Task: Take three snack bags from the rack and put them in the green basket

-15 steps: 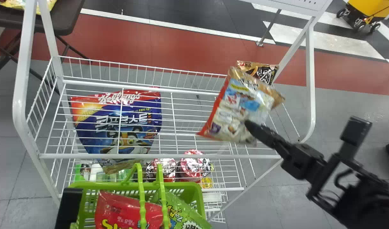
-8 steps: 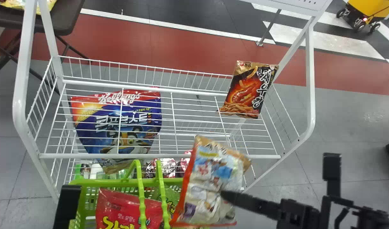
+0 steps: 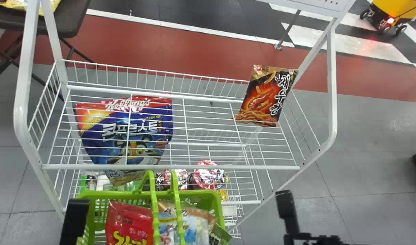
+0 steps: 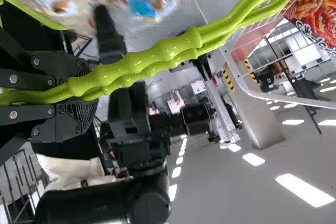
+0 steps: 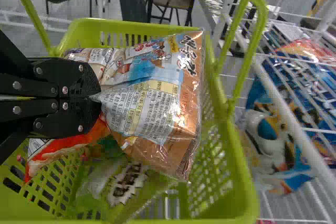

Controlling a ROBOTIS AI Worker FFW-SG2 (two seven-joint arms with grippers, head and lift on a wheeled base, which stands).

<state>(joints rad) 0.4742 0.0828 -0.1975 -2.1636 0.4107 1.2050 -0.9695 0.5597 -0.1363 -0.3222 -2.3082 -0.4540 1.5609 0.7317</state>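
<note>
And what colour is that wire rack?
The rack is white; it shows best in the head view.

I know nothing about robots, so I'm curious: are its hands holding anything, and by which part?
The right hand pinches a snack bag by its side, where the wrapper creases; the left hand grips the green basket by its handles.

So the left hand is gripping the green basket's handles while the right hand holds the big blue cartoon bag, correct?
Not quite: the right wrist view shows the right hand holding the white-and-orange snack bag. The big blue cartoon bag is in the rack. The left hand is indeed gripping the handles of the green basket.
</note>
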